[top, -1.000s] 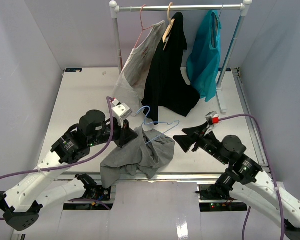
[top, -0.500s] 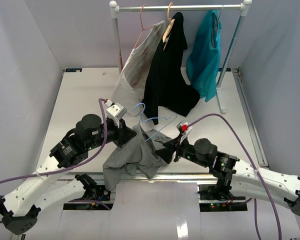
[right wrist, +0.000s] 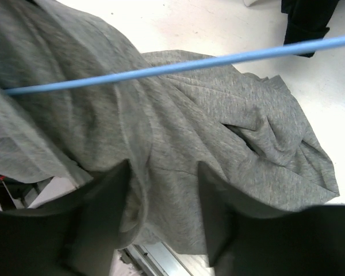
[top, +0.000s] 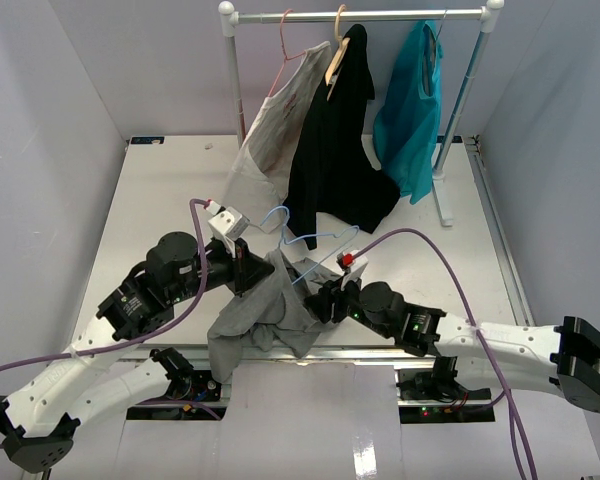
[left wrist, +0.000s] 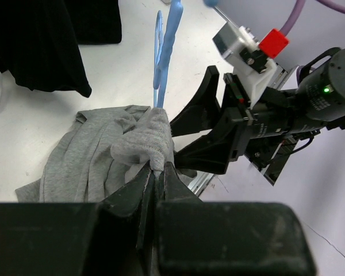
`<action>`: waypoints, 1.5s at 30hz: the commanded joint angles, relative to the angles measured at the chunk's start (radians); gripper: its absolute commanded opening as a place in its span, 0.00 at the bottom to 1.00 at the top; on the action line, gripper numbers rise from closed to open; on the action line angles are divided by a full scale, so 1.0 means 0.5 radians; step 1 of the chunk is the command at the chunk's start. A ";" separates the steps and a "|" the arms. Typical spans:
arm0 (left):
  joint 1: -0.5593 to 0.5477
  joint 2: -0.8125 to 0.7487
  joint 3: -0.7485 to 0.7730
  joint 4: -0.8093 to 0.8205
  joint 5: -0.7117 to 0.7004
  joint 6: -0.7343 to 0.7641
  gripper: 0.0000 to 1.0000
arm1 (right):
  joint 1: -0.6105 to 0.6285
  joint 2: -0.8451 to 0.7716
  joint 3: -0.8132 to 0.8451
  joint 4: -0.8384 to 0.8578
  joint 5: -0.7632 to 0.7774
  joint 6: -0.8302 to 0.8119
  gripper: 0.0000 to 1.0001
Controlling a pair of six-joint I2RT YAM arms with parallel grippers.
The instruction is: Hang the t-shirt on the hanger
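Half done at most: pinching a fold of t-shirt (top: pixel 270 310), heaped at lower centre of the top view with hanger (right wrist: pixel 178 65) across it, in clenched left gripper (left wrist: pixel 157 172), straddling cloth with parted fingers of right gripper (right wrist: pixel 161 201), next likely needing a firm close and a pull over hanger.

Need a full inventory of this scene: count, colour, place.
t-shirt: 1, grey, bunched at the table's near edge between the arms
hanger: 1, light-blue wire, lying across the t-shirt
rack: 1, white, at the far edge of the table
white shirt: 1, on a pink wire hanger, left on the rack
black garment: 1, on a wooden hanger, middle
teal garment: 1, right on the rack
table: 1, white
left gripper: 1, black, shut on the t-shirt
right gripper: 1, black, jaws open over t-shirt cloth
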State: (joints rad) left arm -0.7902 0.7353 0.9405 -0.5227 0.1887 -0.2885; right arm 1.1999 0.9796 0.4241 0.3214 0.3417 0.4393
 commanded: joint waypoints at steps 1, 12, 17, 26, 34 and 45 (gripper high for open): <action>-0.003 -0.041 0.006 0.097 0.024 -0.024 0.00 | 0.012 0.032 -0.093 0.298 0.113 0.043 0.47; -0.003 -0.074 -0.044 0.056 0.393 0.033 0.00 | -0.082 -0.256 -0.227 0.228 0.502 0.084 0.08; -0.003 -0.146 -0.062 -0.044 0.317 0.121 0.00 | -0.241 -0.515 -0.132 -0.106 0.619 0.068 0.08; -0.006 -0.213 -0.039 -0.155 0.302 0.267 0.00 | -0.423 -0.694 -0.047 -0.374 0.634 -0.010 0.08; -0.003 -0.216 -0.025 -0.290 0.226 0.470 0.00 | -0.640 -0.691 0.061 -0.545 0.574 -0.029 0.08; -0.003 -0.068 0.030 -0.374 0.088 0.571 0.00 | -0.695 -0.557 0.368 -0.667 0.337 -0.267 0.08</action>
State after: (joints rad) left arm -0.7902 0.6633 0.9107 -0.6914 0.2597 -0.0273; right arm 0.8685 0.6662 0.4867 0.0339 0.5317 0.4055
